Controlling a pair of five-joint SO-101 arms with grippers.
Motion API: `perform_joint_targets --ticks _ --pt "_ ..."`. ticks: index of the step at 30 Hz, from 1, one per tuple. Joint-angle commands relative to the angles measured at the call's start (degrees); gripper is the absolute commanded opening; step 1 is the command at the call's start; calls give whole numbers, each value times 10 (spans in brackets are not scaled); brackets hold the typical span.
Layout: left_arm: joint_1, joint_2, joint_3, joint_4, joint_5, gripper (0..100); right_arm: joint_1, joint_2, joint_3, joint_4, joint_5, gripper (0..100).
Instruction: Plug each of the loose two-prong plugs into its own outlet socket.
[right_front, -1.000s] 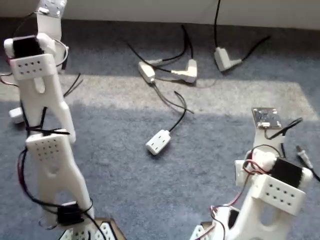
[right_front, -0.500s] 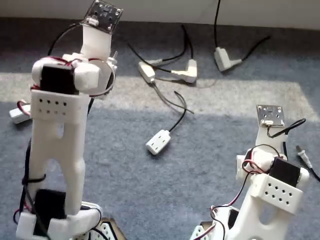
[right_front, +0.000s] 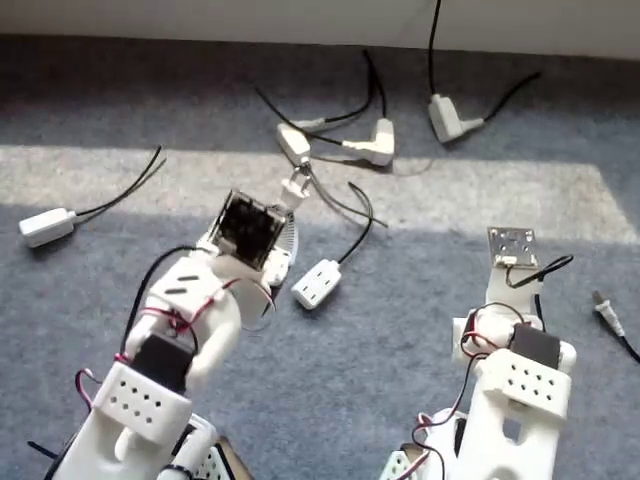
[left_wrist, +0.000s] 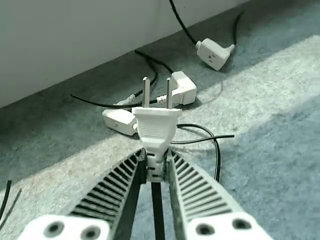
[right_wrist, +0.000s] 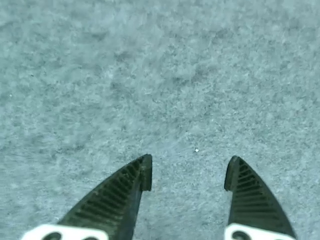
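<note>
We see the left gripper (left_wrist: 156, 159) pinching a white two-prong plug (left_wrist: 156, 125) by its rear end. The fingers (left_wrist: 122, 185) are pressed against both sides of the plug body, and the two metal prongs point away from the arm, toward the far wall. In the high view this arm reaches from the near left over the grey carpet (right_front: 420, 330), and its tip is just near of a white block (right_front: 293, 143) at the far centre. Just right of that block lies an angled socket (right_front: 377, 142), and farther right a corner socket (right_front: 447, 118) on a black cord. The centre socket (right_front: 317, 283) lies just right of the left arm's wrist, and the left socket (right_front: 45, 227) is well apart at the left edge. The right gripper (right_wrist: 187, 172) hangs above bare carpet — its fingers are spread, with nothing between them. At the right edge lies a small object (right_front: 603, 303) on a cord, perhaps a loose plug; it is too small to tell.
</note>
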Motion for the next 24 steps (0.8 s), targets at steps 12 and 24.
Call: perform_joint_targets --ticks 12,24 --pt "40 -311 308 -270 99 6 -133 -7 -141 -29 -234 238" --pt "146 -254 311 -218 96 6 -248 -8 -323 -25 -271 1"
